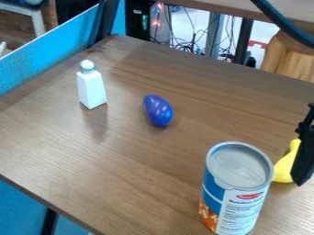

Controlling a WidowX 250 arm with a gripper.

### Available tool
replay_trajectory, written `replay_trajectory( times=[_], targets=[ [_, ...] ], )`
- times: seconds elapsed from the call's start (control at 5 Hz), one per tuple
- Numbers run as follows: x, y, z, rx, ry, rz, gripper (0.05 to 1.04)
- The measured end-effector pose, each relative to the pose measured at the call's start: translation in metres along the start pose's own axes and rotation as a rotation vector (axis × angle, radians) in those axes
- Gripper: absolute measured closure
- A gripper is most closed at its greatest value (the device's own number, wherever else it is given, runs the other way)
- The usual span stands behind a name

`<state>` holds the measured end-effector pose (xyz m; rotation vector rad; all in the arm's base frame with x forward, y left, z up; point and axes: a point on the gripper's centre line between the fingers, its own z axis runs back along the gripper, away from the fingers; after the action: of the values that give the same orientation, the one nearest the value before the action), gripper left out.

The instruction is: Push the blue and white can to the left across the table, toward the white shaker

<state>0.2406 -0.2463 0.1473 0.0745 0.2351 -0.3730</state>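
At the right edge of the camera view hangs the black gripper (304,158), partly cut off by the frame. It is nearest to a yellow object (284,170), which it partly covers; whether they touch is unclear. Left of these, a can (238,188) with a silver top and a blue, white and orange label stands upright. A shiny blue-purple, egg-like object (158,111) lies near the middle of the table. Farther left, a white shaker (92,87) with a silver cap is upright.
The brown wooden table (122,170) has its near edge at lower left. A blue panel (36,62) runs along the left. A dark cable (283,23) crosses the upper right corner, with loose wires (193,43) behind the table.
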Motion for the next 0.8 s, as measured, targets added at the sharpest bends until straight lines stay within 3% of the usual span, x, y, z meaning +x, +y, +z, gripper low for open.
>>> replay_trajectory(
  times=[0.2, 0.4, 0.6, 0.8],
  targets=[
    [0.002, 0.000, -0.014, 0.016, 0.035, 0.003, 0.079],
    [-0.001, 0.004, -0.035, 0.017, 0.009, 0.043, 0.079],
    [-0.005, 0.012, -0.031, 0.024, -0.075, 0.138, 0.079],
    [-0.007, 0.011, -0.032, 0.032, -0.080, 0.176, 0.079]
  ],
)
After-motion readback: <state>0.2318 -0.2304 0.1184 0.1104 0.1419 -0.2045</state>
